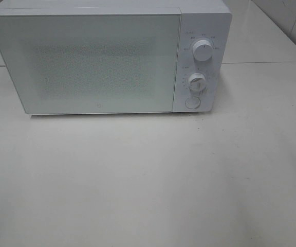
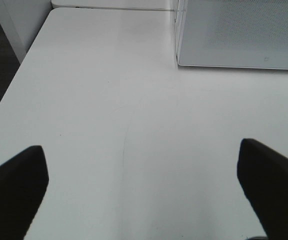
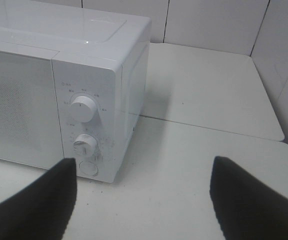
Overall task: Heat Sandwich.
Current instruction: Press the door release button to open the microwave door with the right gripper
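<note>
Left claw [image 2: 141, 147]: both dark fingers stand spread wide, nothing between them, only the plain white matte tabletop [image 2: 109, 100] beneath. I have hold of nothing here.

Right claw [image 3: 144, 161]: fingers likewise spread wide, with nothing between them and bare tabletop below.

White box-shaped microwave oven [image 1: 86, 62]: it stands on the tabletop ahead of both claws, apart from each. Its frosted glass door [image 1: 86, 64] is shut. A lower corner of that door lies ahead of my left claw and off to its right. The control panel lies ahead of my right claw and off to its left, carrying a white upper dial [image 3: 84, 107], a white lower dial [image 3: 85, 145] and a white round button [image 3: 88, 167] stacked downward in that order.

Sandwich: no view shows it, so I cannot tell where it is.
</note>
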Available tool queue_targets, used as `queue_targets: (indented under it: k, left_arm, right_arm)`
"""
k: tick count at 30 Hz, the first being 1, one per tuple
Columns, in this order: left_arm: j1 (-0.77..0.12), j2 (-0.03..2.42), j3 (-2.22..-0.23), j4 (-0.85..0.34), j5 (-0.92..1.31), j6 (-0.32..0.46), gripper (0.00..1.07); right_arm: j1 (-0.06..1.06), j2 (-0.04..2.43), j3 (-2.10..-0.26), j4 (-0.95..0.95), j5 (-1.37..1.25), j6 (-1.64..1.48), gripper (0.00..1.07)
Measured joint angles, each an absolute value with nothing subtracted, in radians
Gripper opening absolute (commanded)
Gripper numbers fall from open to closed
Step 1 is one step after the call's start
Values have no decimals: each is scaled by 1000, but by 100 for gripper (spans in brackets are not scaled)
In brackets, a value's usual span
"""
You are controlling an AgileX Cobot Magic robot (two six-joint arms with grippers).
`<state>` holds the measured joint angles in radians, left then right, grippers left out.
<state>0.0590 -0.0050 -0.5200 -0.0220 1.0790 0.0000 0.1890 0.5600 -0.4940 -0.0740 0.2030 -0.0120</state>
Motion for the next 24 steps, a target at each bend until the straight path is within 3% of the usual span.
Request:
queue_targets:
  k: [24]
  left_arm:
    - [59, -5, -520, -22, 1079, 0, 98]
  right_arm:
    - [189, 996, -494, -56, -260, -11, 72]
